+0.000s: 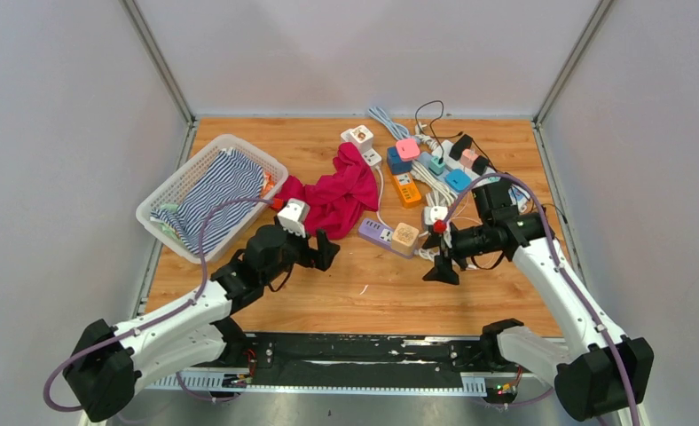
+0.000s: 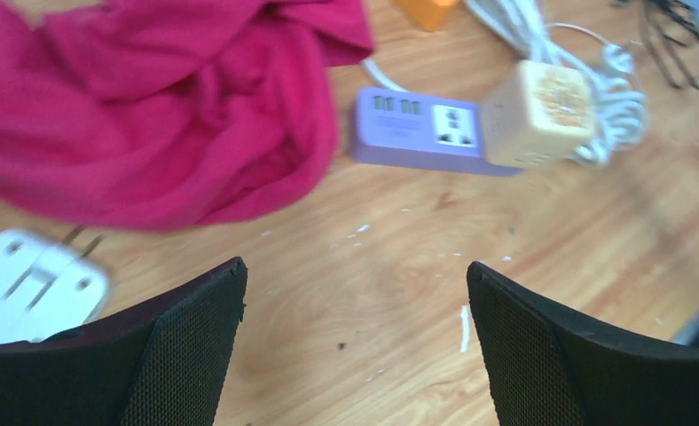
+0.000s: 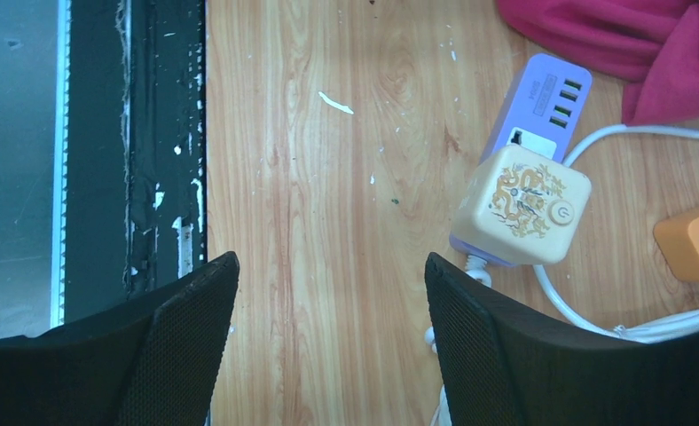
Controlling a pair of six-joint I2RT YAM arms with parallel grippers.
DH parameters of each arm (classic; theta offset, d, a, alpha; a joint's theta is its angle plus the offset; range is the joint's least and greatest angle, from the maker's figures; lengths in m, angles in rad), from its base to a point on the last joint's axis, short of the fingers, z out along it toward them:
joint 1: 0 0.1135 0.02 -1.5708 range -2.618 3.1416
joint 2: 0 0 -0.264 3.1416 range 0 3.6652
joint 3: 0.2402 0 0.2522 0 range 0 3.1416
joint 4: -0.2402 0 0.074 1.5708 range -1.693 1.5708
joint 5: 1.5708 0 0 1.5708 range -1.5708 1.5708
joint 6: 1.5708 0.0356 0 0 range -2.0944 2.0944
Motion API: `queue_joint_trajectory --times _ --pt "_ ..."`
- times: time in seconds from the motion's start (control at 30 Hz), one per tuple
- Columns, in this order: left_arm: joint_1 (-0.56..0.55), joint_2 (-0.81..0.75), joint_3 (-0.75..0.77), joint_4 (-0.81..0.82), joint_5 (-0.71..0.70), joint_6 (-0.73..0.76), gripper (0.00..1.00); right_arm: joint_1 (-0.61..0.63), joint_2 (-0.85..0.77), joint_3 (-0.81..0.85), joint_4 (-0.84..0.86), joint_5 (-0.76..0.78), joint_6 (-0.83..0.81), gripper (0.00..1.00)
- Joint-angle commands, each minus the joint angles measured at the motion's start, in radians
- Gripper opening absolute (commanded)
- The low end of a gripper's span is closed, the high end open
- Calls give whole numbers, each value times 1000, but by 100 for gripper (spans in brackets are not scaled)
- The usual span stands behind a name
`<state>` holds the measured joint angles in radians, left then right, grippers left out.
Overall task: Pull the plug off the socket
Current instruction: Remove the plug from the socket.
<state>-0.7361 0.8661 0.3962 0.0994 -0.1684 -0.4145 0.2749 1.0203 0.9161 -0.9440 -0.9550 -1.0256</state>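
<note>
We're hanging both arms low over the wooden table (image 1: 364, 293), left gripper (image 2: 355, 275) and right gripper (image 3: 330, 262) both gaping wide, holding nothing; plain grey walls (image 1: 62, 133) all around.

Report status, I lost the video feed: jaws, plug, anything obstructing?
Both jaws open, empty. Beige cube plug sits on purple strip. White plug lies loose beside left jaws. Red cloth beside strip, cube uncovered.

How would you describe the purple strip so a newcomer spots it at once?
Start at the red cloth in the middle of the wooden table. Just off its near right edge lies the purple strip, flat on the wood. It is the only purple one, with a beige cube on its right end.
</note>
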Motion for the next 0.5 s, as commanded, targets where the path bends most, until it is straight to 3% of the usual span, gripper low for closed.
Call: queue_joint_trajectory --times 0.0,0.1,0.23,0.47 --pt "4 59 -8 177 314 129 95 1 23 -37 143 59 166 77" --pt "4 122 -10 297 407 141 97 3 50 -32 242 120 283 76" --pt "4 182 17 334 443 157 100 32 136 49 283 196 333 76" --pt "4 154 -41 350 359 175 100 192 313 164 296 415 371 80"
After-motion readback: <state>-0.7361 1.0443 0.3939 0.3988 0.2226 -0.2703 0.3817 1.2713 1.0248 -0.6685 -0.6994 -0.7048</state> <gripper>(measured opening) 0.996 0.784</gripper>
